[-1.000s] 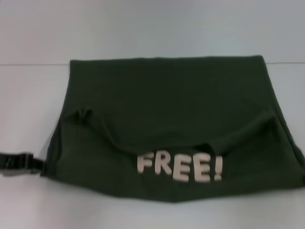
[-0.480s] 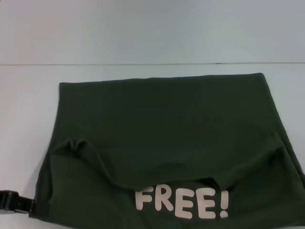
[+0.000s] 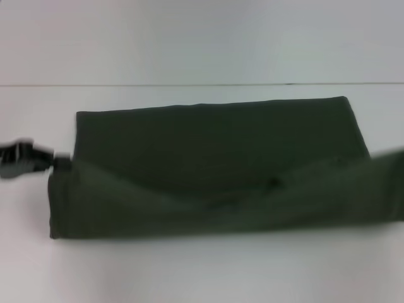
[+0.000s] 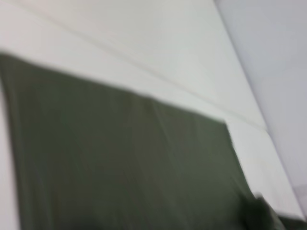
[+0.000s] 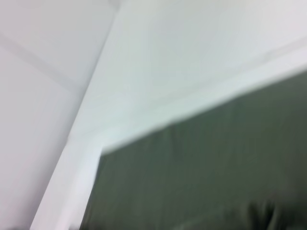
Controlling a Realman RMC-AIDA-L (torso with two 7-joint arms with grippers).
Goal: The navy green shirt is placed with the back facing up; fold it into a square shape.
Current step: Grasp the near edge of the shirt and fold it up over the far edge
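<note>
I see the navy green shirt (image 3: 208, 170) lying across the middle of the white table (image 3: 189, 271), folded into a wide band with its plain side up. Its far edge runs straight, parallel to the table's back edge, with bare tabletop between them. The near folded edge also leaves open table in front, and there is free surface off the shirt's left side. The right end of the shirt reaches the frame's border. My left gripper (image 3: 31, 158) sits at the shirt's left corner, holding the cloth; it is blurred, but its fingers are closed. The right gripper is out of sight.
</note>
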